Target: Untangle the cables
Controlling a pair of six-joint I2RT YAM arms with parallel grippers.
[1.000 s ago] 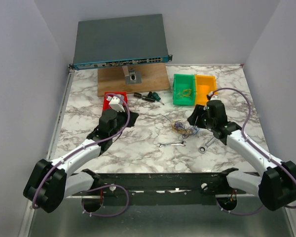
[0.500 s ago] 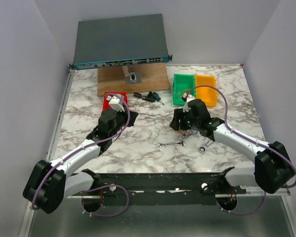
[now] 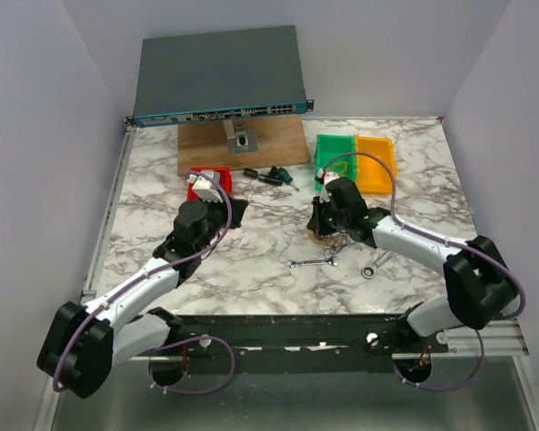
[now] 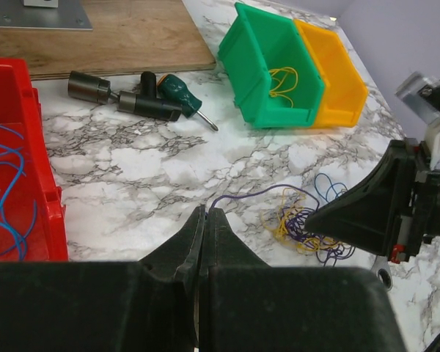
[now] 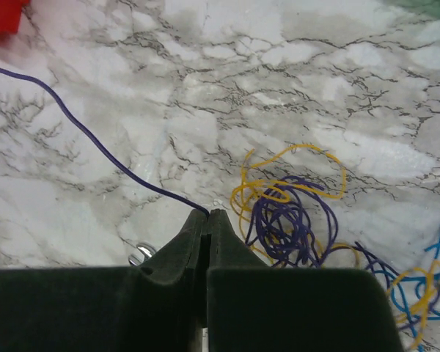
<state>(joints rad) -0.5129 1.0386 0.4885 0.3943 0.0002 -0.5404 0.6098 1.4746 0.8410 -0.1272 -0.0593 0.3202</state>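
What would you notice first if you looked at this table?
First comes the messy tangle of wires, purple, yellow and blue, in the middle of the marble table. The left gripper and the right gripper each pinch a purple wire running out of it. The green bin and orange bin sit at the back, the red bin at the left.

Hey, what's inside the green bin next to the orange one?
A thin yellow wire loop lies inside the green bin. The bin's walls hide part of its floor, so anything else down there cannot be seen.
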